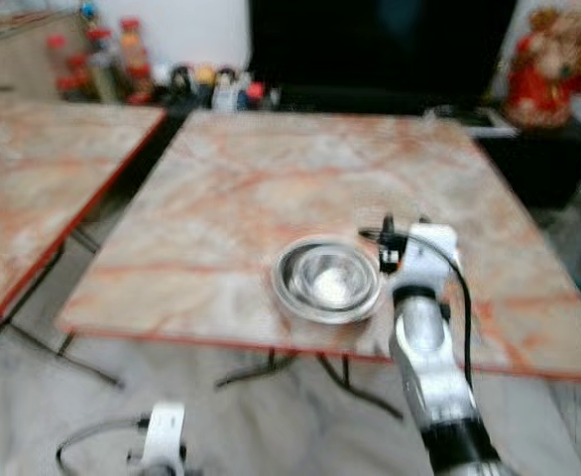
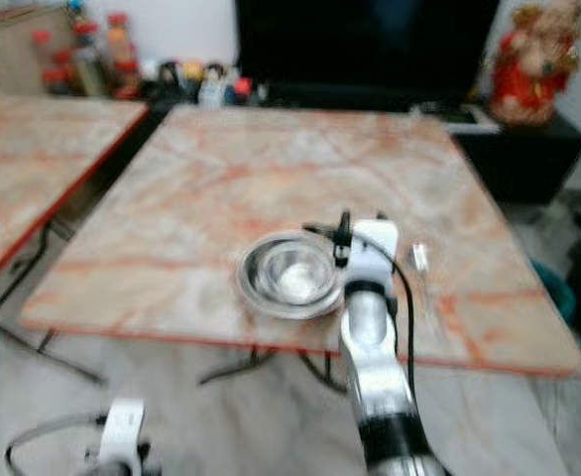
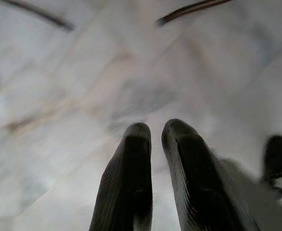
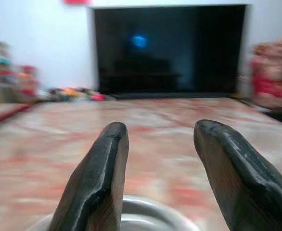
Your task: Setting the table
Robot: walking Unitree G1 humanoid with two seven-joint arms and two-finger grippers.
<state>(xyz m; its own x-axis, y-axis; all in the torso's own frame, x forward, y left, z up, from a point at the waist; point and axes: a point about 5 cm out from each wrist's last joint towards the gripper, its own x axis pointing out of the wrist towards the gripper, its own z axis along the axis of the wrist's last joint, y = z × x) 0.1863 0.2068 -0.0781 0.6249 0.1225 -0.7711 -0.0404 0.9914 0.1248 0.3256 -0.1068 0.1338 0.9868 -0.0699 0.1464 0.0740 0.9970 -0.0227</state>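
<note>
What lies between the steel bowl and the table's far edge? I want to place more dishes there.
Nothing: in the left eye view the marbled table is bare from the steel bowl to its far edge. The right gripper hangs over the bowl's rim.

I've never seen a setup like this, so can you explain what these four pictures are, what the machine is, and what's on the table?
It is a humanoid robot with two silver arms, each ending in a gripper of two long black fingers. Two pictures come from cameras on its head, looking down at a marble-patterned table. The other two come from cameras on its wrists, looking along the fingers.

A shiny metal bowl sits on the table near the front edge. The right gripper is over the table just above the bowl's rim, fingers apart and holding nothing. The left gripper hangs low beside the robot, pointing at the pale floor, fingers close together and empty.

Behind the table are a dark screen, some bottles and a red figurine.
</note>
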